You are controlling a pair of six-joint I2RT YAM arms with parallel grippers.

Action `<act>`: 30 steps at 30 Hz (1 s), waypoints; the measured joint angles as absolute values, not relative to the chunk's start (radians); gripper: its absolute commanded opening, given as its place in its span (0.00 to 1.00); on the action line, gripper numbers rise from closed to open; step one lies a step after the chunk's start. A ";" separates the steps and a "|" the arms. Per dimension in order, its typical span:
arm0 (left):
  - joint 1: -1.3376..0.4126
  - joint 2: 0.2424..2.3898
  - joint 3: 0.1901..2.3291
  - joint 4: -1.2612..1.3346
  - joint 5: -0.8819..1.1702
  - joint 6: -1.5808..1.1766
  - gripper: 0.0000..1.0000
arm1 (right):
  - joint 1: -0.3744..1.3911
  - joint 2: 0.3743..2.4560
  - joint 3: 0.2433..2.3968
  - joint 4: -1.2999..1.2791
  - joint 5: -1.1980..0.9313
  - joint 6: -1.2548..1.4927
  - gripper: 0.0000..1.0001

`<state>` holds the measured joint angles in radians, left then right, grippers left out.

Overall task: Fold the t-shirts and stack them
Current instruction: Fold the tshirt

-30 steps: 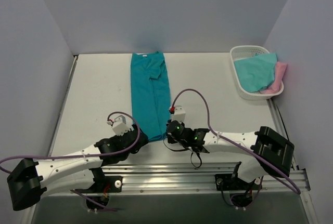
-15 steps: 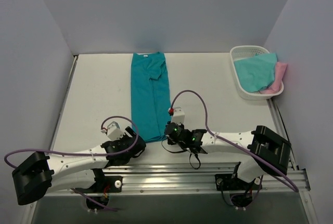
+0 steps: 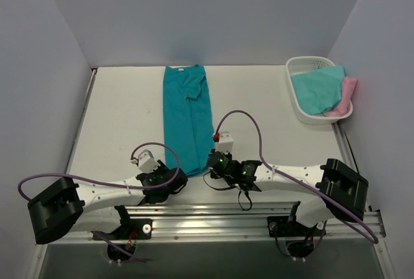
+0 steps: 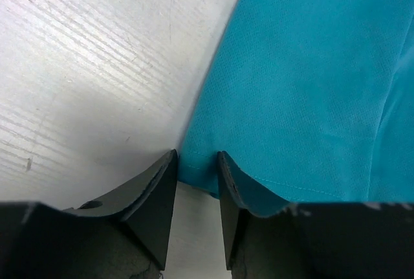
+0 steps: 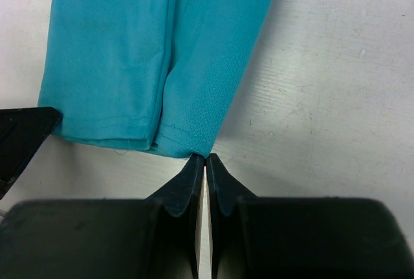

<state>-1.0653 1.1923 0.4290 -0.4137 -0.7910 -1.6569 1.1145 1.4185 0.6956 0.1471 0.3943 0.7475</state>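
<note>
Stretching low along the near edge of the tabletop point(image 3: 123, 117), the left arm point(image 3: 103, 195) and right arm point(image 3: 291, 177) point inward and meet at the near hem of the teal tee point(image 3: 187, 117). The left jaws stand part open, straddling the hem's left corner, with the cloth edge lying in the gap. The right jaws are closed tight, tips touching the hem's right corner; whether any cloth is pinched cannot be told. The teal tee lies flat mid-tabletop as a long narrow strip, sides folded in, collar at the far end, a lengthwise fold running down it. An aqua tee point(image 3: 317, 90) and a pink tee point(image 3: 348, 94) sit heaped in the white basket point(image 3: 299, 65) at the far right.
</note>
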 measured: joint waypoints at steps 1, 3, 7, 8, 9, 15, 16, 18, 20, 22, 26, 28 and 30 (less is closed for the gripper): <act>-1.065 1.203 0.430 -0.402 -0.792 -1.657 0.40 | 1.114 1.415 0.696 0.145 0.397 0.750 0.00; -1.065 1.222 0.435 -0.383 -0.796 -1.656 0.40 | 1.114 1.412 0.696 0.145 0.400 0.753 0.00; -1.065 1.261 0.445 -0.335 -0.798 -1.652 0.31 | 1.114 1.412 0.694 0.145 0.405 0.757 0.00; -1.065 1.268 0.447 -0.324 -0.798 -1.651 0.28 | 1.114 1.412 0.693 0.145 0.405 0.758 0.00; -1.065 1.274 0.448 -0.316 -0.797 -1.647 0.24 | 1.114 1.412 0.691 0.145 0.405 0.758 0.00; -1.065 1.269 0.448 -0.305 -0.769 -1.608 0.02 | 1.122 1.362 0.639 0.133 0.405 0.772 0.00; -1.066 1.265 0.448 -0.307 -0.762 -1.597 0.02 | 1.130 1.343 0.623 0.128 0.406 0.780 0.00; -1.071 1.259 0.452 -0.322 -0.749 -1.583 0.02 | 1.147 1.314 0.602 0.115 0.409 0.794 0.00; -1.085 1.258 0.461 -0.340 -0.741 -1.574 0.02 | 1.166 1.294 0.585 0.102 0.414 0.810 0.00; -1.111 1.258 0.467 -0.360 -0.735 -1.571 0.02 | 1.193 1.279 0.569 0.091 0.424 0.833 0.00; -1.190 1.259 0.489 -0.417 -0.724 -1.579 0.02 | 1.263 1.267 0.547 0.057 0.442 0.889 0.00; -1.229 1.260 0.508 -0.466 -0.715 -1.591 0.02 | 1.299 1.267 0.546 0.035 0.451 0.917 0.00; -1.254 1.259 0.530 -0.508 -0.710 -1.597 0.02 | 1.324 1.267 0.546 0.014 0.461 0.941 0.00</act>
<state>-1.2545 1.2594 0.5297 -0.5079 -0.7101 -1.5974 1.3243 1.2675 0.5461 0.0143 0.4614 0.9409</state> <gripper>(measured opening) 0.040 0.004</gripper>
